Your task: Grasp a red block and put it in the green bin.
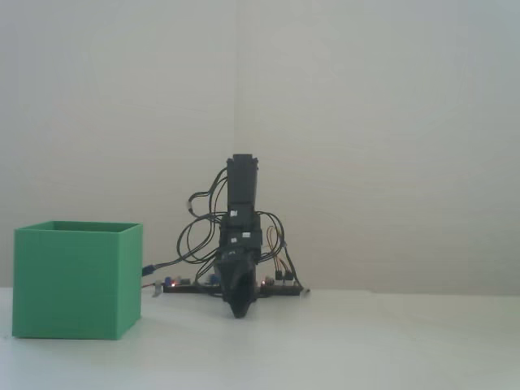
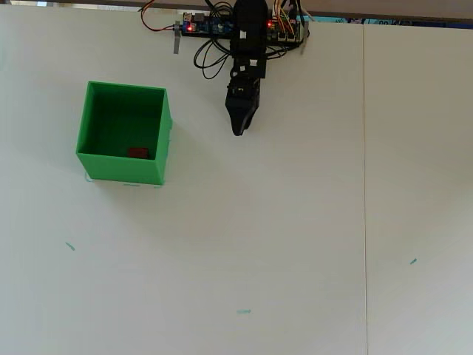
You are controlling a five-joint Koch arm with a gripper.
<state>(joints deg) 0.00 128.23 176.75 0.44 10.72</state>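
The red block (image 2: 138, 152) lies on the floor of the green bin (image 2: 160, 140), against its near wall in the overhead view, at about eight o'clock from the pincer (image 2: 238, 130), which hangs empty with tips together, folded low over the worktop (image 2: 295, 237), so nothing seems left to fetch.

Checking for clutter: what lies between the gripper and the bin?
Only bare table: the overhead view shows nothing between the gripper and the bin.
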